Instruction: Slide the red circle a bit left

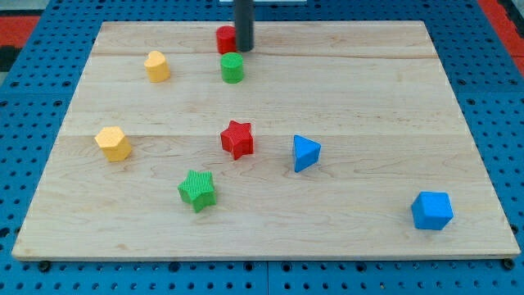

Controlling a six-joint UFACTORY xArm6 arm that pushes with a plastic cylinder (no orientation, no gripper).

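Note:
The red circle stands near the top edge of the wooden board, at the middle of the view's top. My tip is right beside it on its right side, touching or nearly touching it, and the rod hides part of the block's right edge. A green circle sits just below the red circle and just below-left of the tip.
A yellow rounded block is at the upper left and a yellow hexagon at the left. A red star is at the centre, a green star below it, a blue triangle to its right, a blue cube at the lower right.

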